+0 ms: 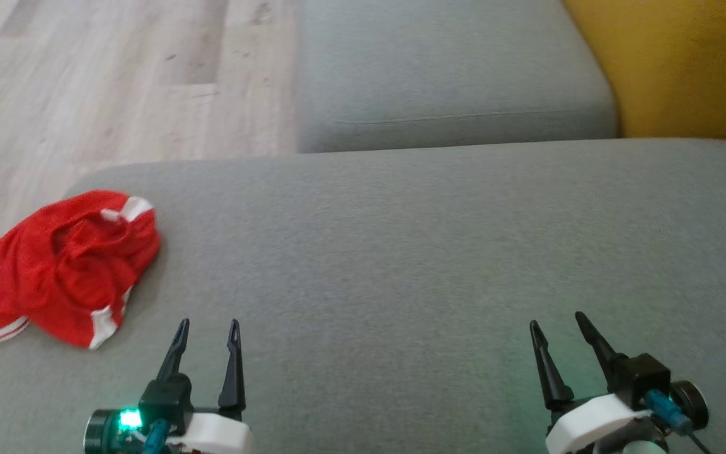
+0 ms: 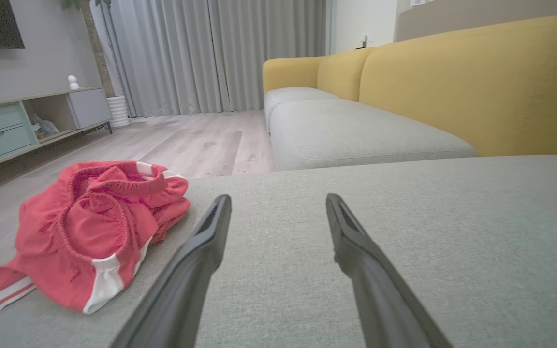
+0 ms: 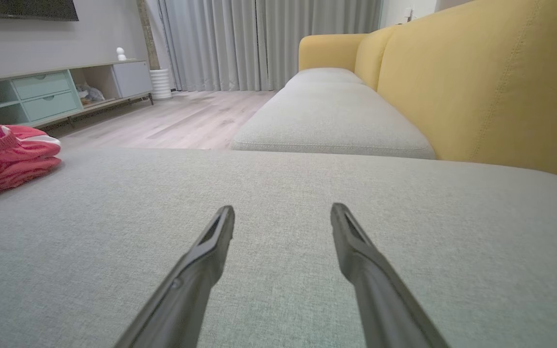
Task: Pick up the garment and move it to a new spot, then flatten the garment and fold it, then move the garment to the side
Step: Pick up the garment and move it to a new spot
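The garment is in view. My left gripper (image 1: 208,328) rests open low over the grey cushion (image 1: 401,252), with nothing between its fingers; in its own wrist view the left gripper (image 2: 278,198) points along the cushion. My right gripper (image 1: 558,320) is open and empty too, well off to the right, and the right wrist view shows the right gripper (image 3: 283,208) over bare cushion.
A crumpled red cloth bundle (image 1: 67,265) with an elastic band and white stripes lies at the cushion's left edge, seen also as the bundle (image 2: 90,232) and bundle (image 3: 3,154). Beyond are a second grey cushion (image 1: 451,69), a yellow backrest (image 1: 684,63) and wood floor (image 1: 86,82).
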